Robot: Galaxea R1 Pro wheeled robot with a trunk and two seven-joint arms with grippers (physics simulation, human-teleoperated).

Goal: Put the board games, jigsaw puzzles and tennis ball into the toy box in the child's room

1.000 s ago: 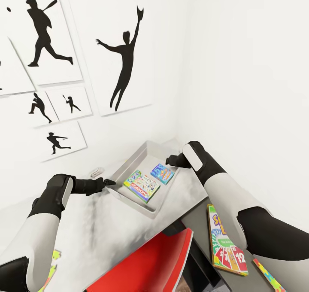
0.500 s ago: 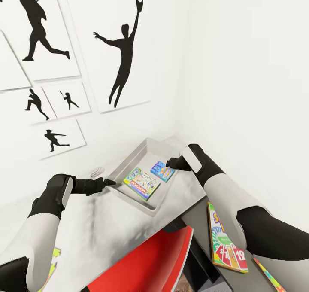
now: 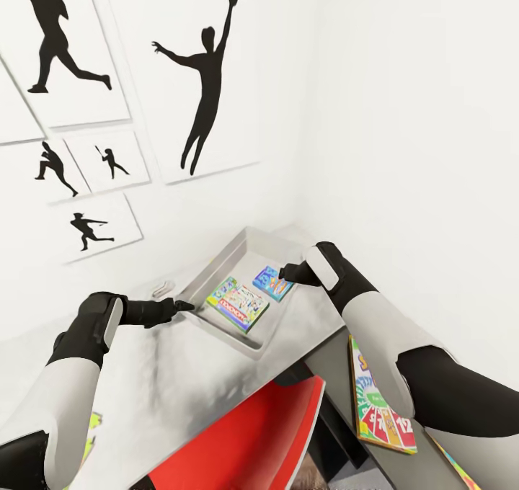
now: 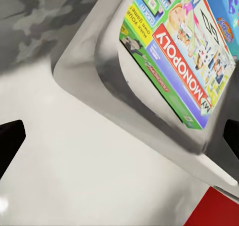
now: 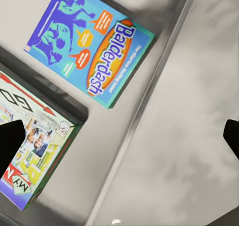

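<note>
The grey toy box (image 3: pixel 241 254) lies on the white table (image 3: pixel 180 382) against the wall. Inside it are a green My Monopoly board game (image 3: pixel 238 304) and a blue Balderdash board game (image 3: pixel 272 282). My left gripper (image 3: pixel 184 305) is open at the box's near-left corner, with the box's rim (image 4: pixel 89 71) and the Monopoly box (image 4: pixel 184 52) just ahead of it. My right gripper (image 3: pixel 285 272) hangs open over the box's right rim (image 5: pixel 149 111), beside Balderdash (image 5: pixel 94 52). A third, green-and-red board game (image 3: pixel 375 396) lies on a dark surface at the lower right.
A red chair (image 3: pixel 245 439) stands under the table's front edge. A colourful flat piece (image 3: pixel 454 465) shows at the bottom right corner, another (image 3: pixel 90 432) at the bottom left. White walls with black silhouette posters (image 3: pixel 202 79) close in the table behind and to the right.
The whole picture has shifted a little, so the camera moved. Both arms hold their places by the toy box. Nothing was picked up or let go.
</note>
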